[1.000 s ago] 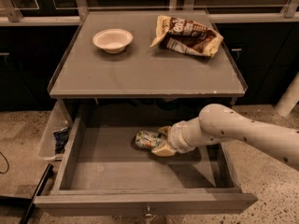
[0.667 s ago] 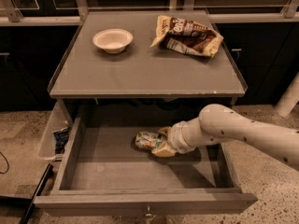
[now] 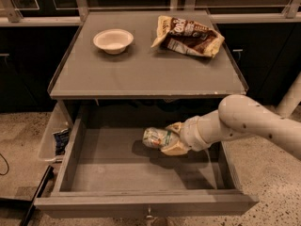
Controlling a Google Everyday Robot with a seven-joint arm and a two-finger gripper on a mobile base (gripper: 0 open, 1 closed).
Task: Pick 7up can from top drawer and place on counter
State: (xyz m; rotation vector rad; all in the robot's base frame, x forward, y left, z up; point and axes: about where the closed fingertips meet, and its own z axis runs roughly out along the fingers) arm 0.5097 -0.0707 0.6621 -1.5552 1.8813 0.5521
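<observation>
One 7up can (image 3: 155, 137) clamped sideways in pincer (image 3: 171, 138), inside top drawer (image 3: 117, 171).

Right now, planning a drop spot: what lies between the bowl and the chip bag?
Only bare counter, in the camera view; the hand is down in the top drawer at the 7up can.

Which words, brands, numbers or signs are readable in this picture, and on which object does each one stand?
Chip bag on the counter: pale lettering, too blurred to read.
7up can, held in the shut jaws of the gripper inside the top drawer: label marks too small to read.
Bowl: no print visible.
No text can be quoted.
</observation>
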